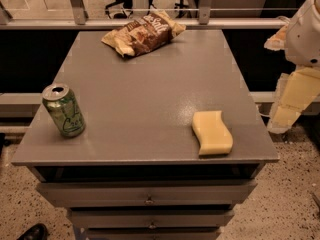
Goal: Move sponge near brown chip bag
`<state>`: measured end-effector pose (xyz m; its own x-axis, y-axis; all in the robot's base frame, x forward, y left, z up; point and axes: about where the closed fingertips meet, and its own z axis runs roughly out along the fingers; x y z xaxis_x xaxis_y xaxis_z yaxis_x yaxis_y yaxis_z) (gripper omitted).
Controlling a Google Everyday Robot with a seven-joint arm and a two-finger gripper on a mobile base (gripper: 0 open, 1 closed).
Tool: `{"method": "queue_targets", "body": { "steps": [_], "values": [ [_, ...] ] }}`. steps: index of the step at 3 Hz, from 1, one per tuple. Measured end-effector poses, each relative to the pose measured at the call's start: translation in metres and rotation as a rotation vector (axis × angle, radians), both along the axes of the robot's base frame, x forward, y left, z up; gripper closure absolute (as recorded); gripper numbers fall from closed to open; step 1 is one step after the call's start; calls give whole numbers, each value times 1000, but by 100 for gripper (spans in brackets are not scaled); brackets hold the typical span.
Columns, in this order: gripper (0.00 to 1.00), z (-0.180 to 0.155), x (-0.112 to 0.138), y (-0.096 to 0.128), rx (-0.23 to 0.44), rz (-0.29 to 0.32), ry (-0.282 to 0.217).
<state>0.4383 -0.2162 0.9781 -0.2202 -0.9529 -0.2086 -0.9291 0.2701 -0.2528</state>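
The sponge (212, 132), a pale yellow foam block with wavy edges, lies flat near the front right corner of the grey table (150, 84). The brown chip bag (143, 33), wrinkled with tan ends and white lettering, lies at the far edge of the table, centre-left. My gripper (292, 96) hangs off the table's right side, higher than the sponge and apart from it, with yellow pads showing. It holds nothing that I can see.
A green soda can (63, 109) stands upright near the front left edge. Drawers (148, 194) run below the tabletop. A rail and window frame (150, 21) run behind the table. A dark shoe (32, 232) is on the floor at lower left.
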Motion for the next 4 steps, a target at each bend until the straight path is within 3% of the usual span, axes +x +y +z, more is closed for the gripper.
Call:
{"method": "queue_targets", "body": {
  "steps": [1, 2, 4],
  "values": [
    [0, 0, 0, 0, 0, 0, 0],
    [0, -29, 6, 8, 10, -43, 28],
    [0, -105, 18, 43, 63, -242, 116]
  ]
}}
